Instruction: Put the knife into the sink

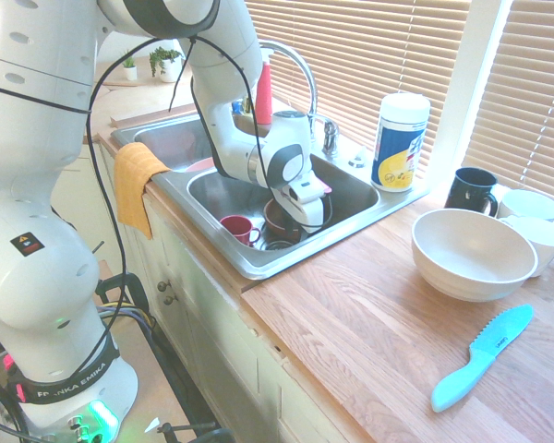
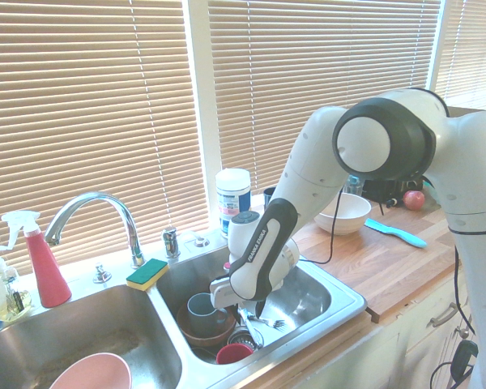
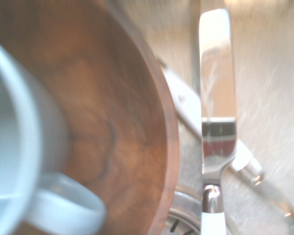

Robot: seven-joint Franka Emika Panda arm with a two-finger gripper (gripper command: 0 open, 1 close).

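Knife (image 3: 216,103) shows close in wrist view: silver blade pointing away from the camera, white handle end at the frame's bottom edge. It hangs over the steel floor of the sink (image 1: 258,268), just beside a brown bowl (image 3: 127,117) w/ a blue-grey mug (image 3: 14,147) inside. Other cutlery lies on the basin floor under the blade, near the drain.

In ext. views the knife itself is too small to pick out. Pincer (image 2: 249,306) is down inside the basin nearest the desk, fingers hidden behind the wrist, so can't tell from those views if they're wide or narrow. Judging by the handle rising from the wrist view's bottom edge, pincer prob. grips the knife, but not confirmed.

Around it: red cup (image 1: 237,228) in the same basin near the front wall, brown bowl (image 2: 204,324) beside it, sponge (image 2: 147,274) on the sink rim by the faucet (image 2: 93,212). Far basin holds a pink bowl (image 2: 91,374). On the desk (image 1: 369,314): white bowl (image 1: 468,253), blue knife (image 1: 483,356), both well apart from the sink, not part of this.

Step in hand, as I read it: release. To do it well: get the blade tip low, close to the basin floor, clear of the bowl rim, so the knife doesn't tip against the bowl or clatter on the cutlery. Open the pincer fully, then lift straight up so the fingers don't drag the handle back out.
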